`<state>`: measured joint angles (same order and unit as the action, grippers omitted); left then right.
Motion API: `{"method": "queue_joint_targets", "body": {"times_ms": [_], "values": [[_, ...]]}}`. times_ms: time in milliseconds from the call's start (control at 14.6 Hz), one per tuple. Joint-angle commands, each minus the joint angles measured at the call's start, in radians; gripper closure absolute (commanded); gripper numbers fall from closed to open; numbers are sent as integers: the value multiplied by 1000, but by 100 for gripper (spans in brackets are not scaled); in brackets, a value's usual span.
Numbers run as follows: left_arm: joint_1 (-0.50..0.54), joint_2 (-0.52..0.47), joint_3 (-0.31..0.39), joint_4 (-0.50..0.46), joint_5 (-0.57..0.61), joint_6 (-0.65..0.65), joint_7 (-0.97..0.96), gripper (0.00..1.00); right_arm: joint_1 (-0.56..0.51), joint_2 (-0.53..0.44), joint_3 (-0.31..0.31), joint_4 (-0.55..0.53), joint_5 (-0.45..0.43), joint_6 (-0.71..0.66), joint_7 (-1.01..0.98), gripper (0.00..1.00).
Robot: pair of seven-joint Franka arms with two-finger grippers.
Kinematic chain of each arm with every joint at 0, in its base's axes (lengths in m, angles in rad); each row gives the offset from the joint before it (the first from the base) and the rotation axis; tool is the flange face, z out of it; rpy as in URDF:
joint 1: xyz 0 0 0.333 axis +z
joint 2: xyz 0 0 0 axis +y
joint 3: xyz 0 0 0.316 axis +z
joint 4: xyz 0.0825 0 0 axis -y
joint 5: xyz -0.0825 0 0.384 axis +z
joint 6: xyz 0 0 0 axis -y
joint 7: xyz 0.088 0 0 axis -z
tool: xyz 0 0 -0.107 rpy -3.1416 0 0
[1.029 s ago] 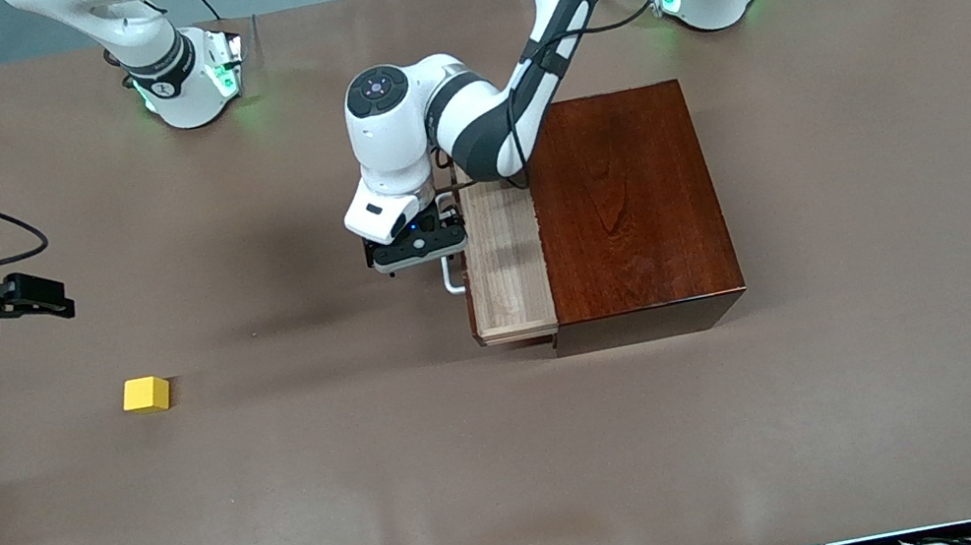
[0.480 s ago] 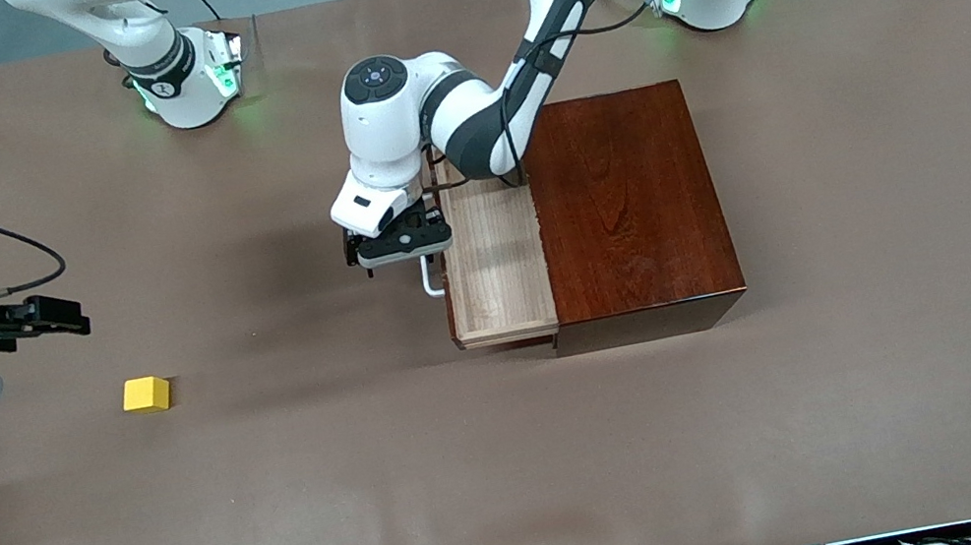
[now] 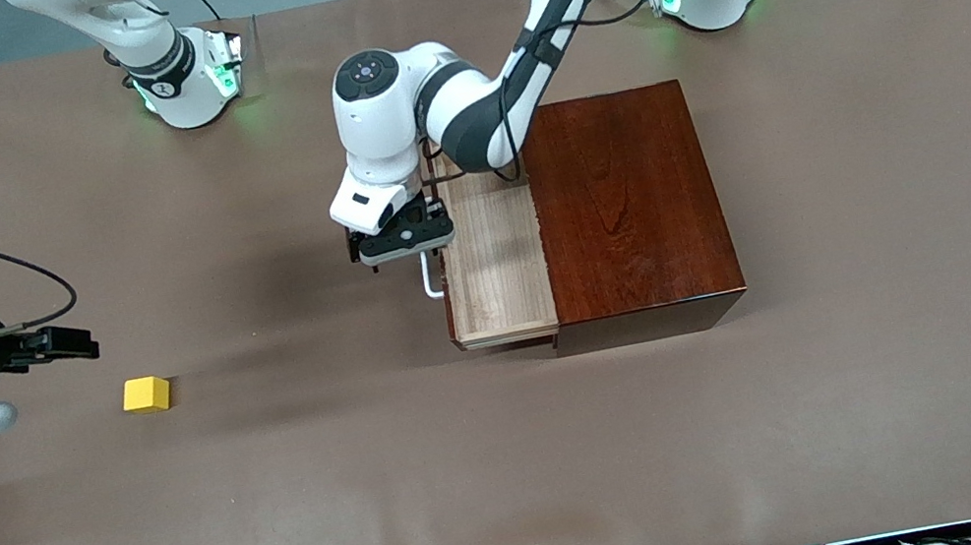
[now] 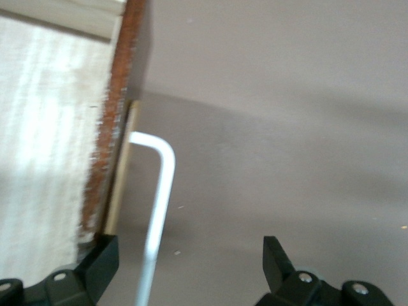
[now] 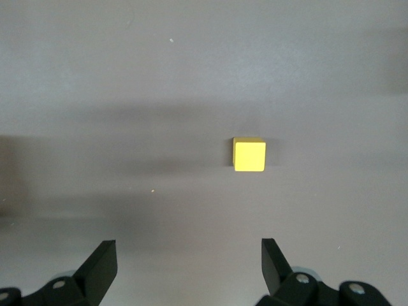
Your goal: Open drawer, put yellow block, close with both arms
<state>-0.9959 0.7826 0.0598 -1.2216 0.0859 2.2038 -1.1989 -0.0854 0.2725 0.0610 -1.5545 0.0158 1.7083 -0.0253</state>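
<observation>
**Pale wood showing: drawer out, block not yet picked**

Pale light wood is what we see first: the sliding drawer [image 3: 495, 271] with its dark reddish-brown front stands pulled out of the glossy mahogany-coloured box [image 3: 630, 212], toward the right arm's end of the bench [image 3: 520, 466]. We judge the opening step done or nearly so, with the tray's inside bare.

The left gripper [image 3: 402, 249] sits at the drawer's front, over the white U-shaped bar handle [image 3: 429, 277]. In the left wrist view its black fingers [image 4: 99, 264] stand wide apart with the handle's bar [image 4: 159, 191] between them and touching neither, so we read the left gripper as open and gripping nothing.

The small bright-yellow cube [image 3: 146, 394] lies on the brown bench covering, well apart from the drawer, toward the right arm's end and a little nearer the front camera than the handle. The right gripper [image 3: 58, 343] hangs near the block but not over it. The right wrist view shows its fingers [image 5: 99, 261] spread wide and empty, the yellow block [image 5: 249, 155] ahead of them.

What is left, by our reckoning: pick the block, carry it over, drop it in the tray, then shut the drawer with both arms.

Hard to make out: the left arm's forearm covers the drawer's corner nearest the bases, and the handle's upper end is hidden under the left gripper. The right arm is cut off at the frame's edge, but its gripper is high above the bench. The left wrist view shows only a blurred strip of the tray.
</observation>
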Motion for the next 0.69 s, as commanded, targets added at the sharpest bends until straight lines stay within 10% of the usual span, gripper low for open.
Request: {"method": "queue_joint_targets", "body": {"times_ms": [0, 617], "values": [[-6, -84, 9, -4, -6, -114, -16, 0, -16, 27, 13, 16, -23, 11, 4, 0], [104, -354, 80, -32, 118, -528, 201, 0, -43, 122, 13, 8, -25, 100, 4, 0]]}}
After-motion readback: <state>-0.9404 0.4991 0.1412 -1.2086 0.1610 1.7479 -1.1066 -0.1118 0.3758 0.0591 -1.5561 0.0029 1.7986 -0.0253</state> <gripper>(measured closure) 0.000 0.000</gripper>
